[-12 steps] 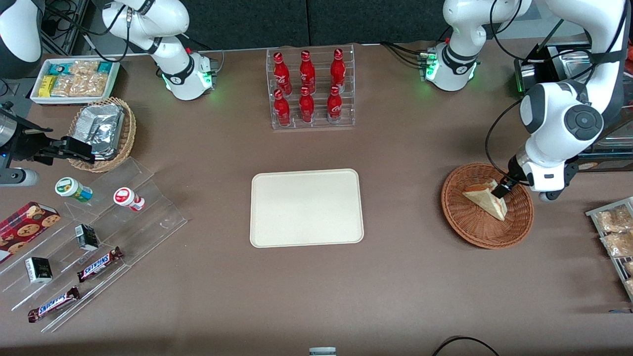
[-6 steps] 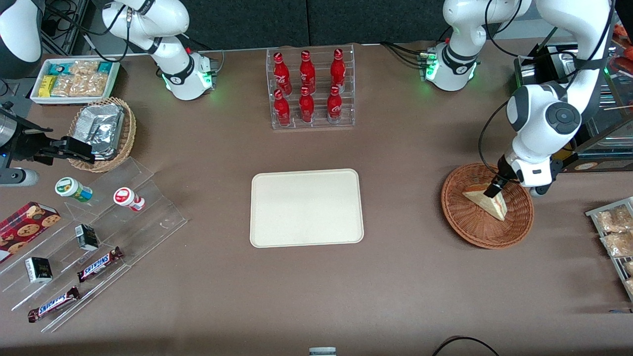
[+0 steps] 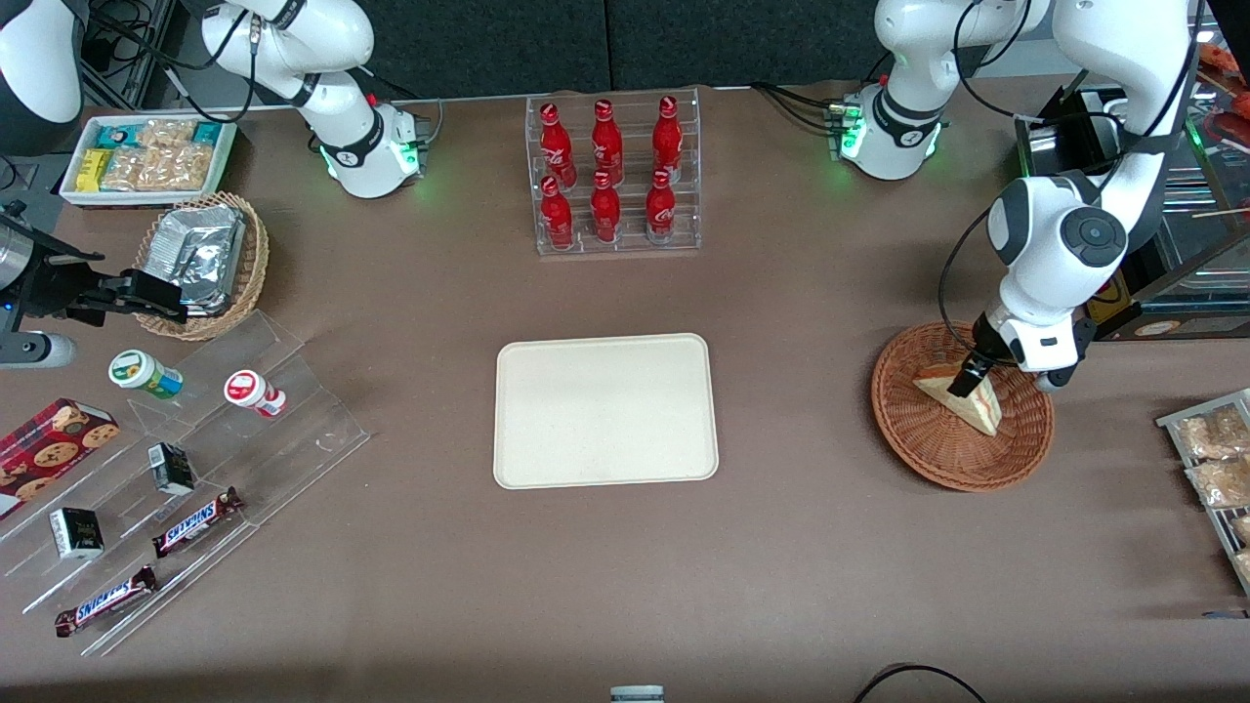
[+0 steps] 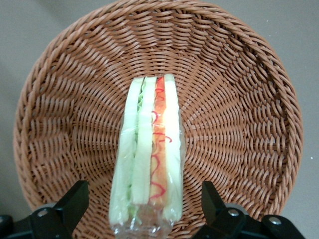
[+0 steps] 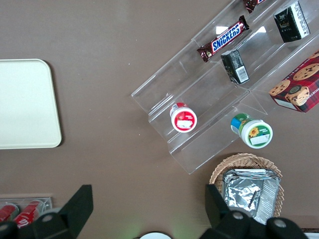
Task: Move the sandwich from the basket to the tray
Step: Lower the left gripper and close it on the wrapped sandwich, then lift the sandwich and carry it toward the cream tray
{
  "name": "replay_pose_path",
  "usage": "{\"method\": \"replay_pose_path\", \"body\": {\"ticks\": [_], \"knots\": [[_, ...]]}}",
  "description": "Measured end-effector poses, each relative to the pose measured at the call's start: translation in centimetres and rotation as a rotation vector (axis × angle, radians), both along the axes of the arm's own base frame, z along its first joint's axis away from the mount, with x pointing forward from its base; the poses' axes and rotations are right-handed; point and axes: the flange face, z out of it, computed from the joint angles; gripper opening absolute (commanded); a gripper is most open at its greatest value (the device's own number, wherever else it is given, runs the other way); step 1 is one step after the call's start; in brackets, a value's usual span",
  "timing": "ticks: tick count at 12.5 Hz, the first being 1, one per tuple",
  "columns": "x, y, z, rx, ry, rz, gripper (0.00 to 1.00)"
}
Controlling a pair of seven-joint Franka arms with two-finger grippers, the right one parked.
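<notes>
The sandwich [image 3: 967, 398], a pale bread wedge in clear wrap with red, orange and green layers, lies in the reddish-brown wicker basket [image 3: 918, 444] toward the working arm's end of the table. In the left wrist view the sandwich [image 4: 149, 149] stands on edge in the basket [image 4: 239, 99]. My left gripper [image 3: 967, 381] hangs just above the sandwich; it is open [image 4: 144, 204], one finger on each side of the wedge with gaps between. The cream-beige tray [image 3: 605, 410] lies flat at the table's middle and shows in the right wrist view [image 5: 25, 104].
A clear rack of red bottles [image 3: 610, 176] stands farther from the camera than the tray. Clear stepped shelves with candy bars, cups and boxes [image 3: 186, 469], a tan basket with foil packets [image 3: 200, 259] and a white snack tray [image 3: 146, 156] lie toward the parked arm's end. Packaged snacks [image 3: 1216, 459] sit near the basket.
My left gripper has come down closer to the sandwich. The sandwich stays in the basket.
</notes>
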Motion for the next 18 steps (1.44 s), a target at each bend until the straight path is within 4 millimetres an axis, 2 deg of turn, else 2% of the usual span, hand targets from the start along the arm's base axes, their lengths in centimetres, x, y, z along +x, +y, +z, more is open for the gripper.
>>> {"method": "replay_pose_path", "body": {"ticks": [2,3,4,5,6,8,10,13,14,15,16,18], "knots": [[0.2,0.0,-0.8,-0.005,-0.012,0.005,0.95],[0.2,0.1,-1.1,-0.006,-0.015,0.008,0.77],[0.2,0.2,-1.5,-0.007,-0.015,0.010,0.53],[0.2,0.3,-1.7,-0.008,-0.014,0.016,0.36],[0.2,0.6,-1.7,-0.008,-0.016,0.022,0.23],[0.3,0.8,-1.6,-0.009,-0.024,0.039,0.08],[0.6,0.8,-1.2,-0.013,-0.034,0.073,0.02],[1.0,0.1,-0.2,-0.015,-0.034,0.092,0.02],[1.2,-0.4,0.7,-0.010,-0.016,0.082,0.02],[1.5,-1.5,2.2,-0.004,0.011,0.062,0.07],[1.9,-3.0,4.3,0.006,0.044,0.037,0.07],[3.0,-6.9,9.8,0.033,0.114,-0.015,0.04]]}}
